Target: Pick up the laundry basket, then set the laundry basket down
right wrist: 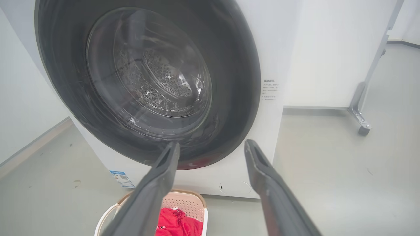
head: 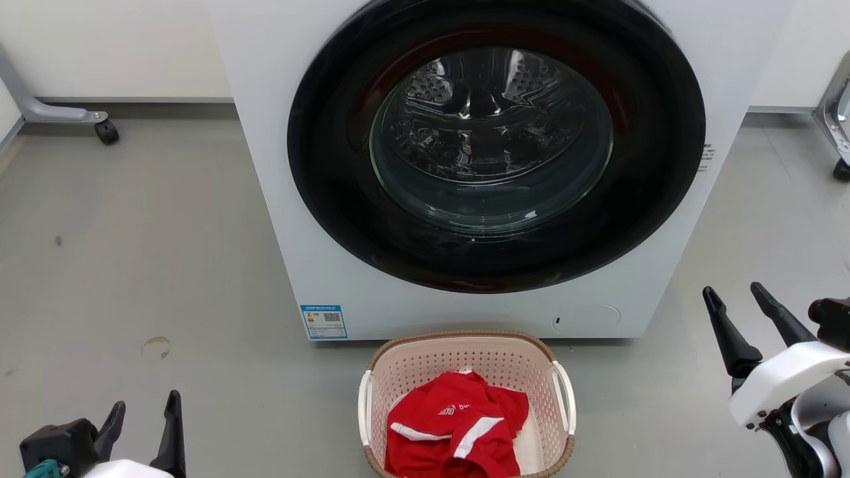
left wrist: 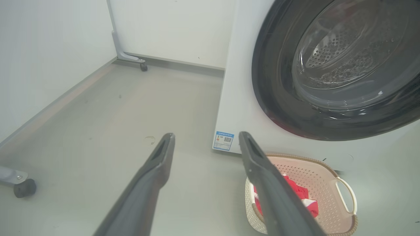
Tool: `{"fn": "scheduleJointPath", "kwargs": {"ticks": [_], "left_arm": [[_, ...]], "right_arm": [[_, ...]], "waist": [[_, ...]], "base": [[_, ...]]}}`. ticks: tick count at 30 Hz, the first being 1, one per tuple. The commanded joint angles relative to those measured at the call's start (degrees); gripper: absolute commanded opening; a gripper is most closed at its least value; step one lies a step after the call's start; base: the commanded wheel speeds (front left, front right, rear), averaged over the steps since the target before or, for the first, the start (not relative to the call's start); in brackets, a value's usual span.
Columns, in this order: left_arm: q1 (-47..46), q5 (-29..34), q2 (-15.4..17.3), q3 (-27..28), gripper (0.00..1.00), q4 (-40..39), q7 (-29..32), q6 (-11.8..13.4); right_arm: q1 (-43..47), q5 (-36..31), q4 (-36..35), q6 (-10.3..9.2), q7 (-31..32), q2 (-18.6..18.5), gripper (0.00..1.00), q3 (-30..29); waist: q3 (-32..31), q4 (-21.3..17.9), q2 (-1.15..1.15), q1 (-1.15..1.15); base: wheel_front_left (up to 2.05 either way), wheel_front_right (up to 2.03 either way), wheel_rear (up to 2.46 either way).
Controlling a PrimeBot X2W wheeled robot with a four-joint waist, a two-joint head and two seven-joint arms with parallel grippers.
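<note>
The laundry basket (head: 425, 362), pale pink with a brown rim and two white side handles, stands on the grey floor just in front of the washer, at the bottom centre of the head view. It holds a red garment with white stripes (head: 455, 425). My left gripper (head: 146, 411) hangs open at the lower left, well to the left of the basket. At the right, higher up, my right gripper (head: 737, 299) is open too and apart from the basket. The left wrist view has the basket (left wrist: 315, 173) beyond its right finger; the right wrist view has the basket (right wrist: 187, 201) low between the fingers.
A white front-loading washer (head: 279, 199) with a shut dark round door (head: 495, 143) fills the space behind the basket. Grey metal stands on castors sit at the far left (head: 106, 129) and far right (head: 840, 166). Bare grey floor lies on both sides of the basket.
</note>
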Motion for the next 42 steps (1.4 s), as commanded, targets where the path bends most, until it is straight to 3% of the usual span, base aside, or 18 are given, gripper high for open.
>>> {"fn": "scheduleJointPath", "kwargs": {"ticks": [1,42], "left_arm": [[-2.3,0.2,1.9,2.7,1.00,-1.4,-0.3,0.6],[-1.9,-0.5,1.8,2.7,1.00,-1.4,-0.6,1.0]], "right_arm": [[-0.7,-0.6,-2.1,-0.16,0.4,-0.9,1.00,0.4],[0.8,-2.3,-4.8,-0.16,2.6,0.3,1.00,-1.2]], "waist": [[0.0,0.1,0.00,0.00],[-0.2,0.2,0.00,0.00]], "base": [[0.00,0.00,0.00],[0.00,0.00,0.00]]}}
